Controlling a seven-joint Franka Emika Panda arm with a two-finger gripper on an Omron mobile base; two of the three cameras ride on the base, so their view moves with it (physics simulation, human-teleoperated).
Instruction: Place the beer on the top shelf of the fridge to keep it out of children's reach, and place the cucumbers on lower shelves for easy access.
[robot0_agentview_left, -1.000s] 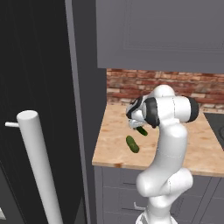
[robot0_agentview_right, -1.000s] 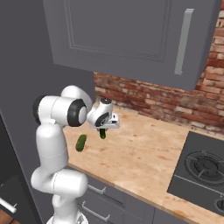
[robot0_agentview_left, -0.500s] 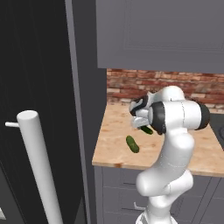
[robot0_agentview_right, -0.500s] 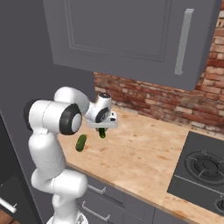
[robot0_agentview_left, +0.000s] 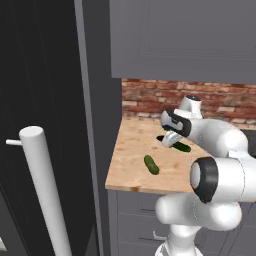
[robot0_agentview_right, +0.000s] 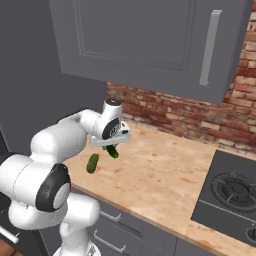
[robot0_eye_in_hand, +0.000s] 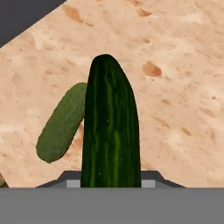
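Observation:
My gripper (robot0_agentview_left: 173, 138) is shut on one of the cucumbers (robot0_agentview_left: 180, 146), a dark green one, and holds it a little above the wooden counter (robot0_agentview_left: 130, 150). From the right base the same gripper (robot0_agentview_right: 114, 142) shows the held cucumber (robot0_agentview_right: 112, 151) sticking out below it. In the hand view that cucumber (robot0_eye_in_hand: 111, 127) rises between the fingers. The second cucumber (robot0_agentview_left: 151, 165) lies loose on the counter near its front edge, also seen as the cucumber (robot0_agentview_right: 92, 163) and cucumber (robot0_eye_in_hand: 61, 124). The fridge (robot0_agentview_left: 45, 75) stands dark at the left. The beer, top shelf and lower shelves are out of view.
The fridge's long white door handle (robot0_agentview_left: 46, 195) stands close at the lower left. Grey wall cabinets (robot0_agentview_right: 150, 40) hang over the counter, with a brick wall (robot0_agentview_right: 185, 115) behind. A black hob (robot0_agentview_right: 227, 192) sits at the counter's right end. Grey drawers (robot0_agentview_right: 130, 230) lie below.
The arm has swung its elbow forward and down. The gripper, still shut on the cucumber, has shifted slightly. The loose cucumber has not moved.

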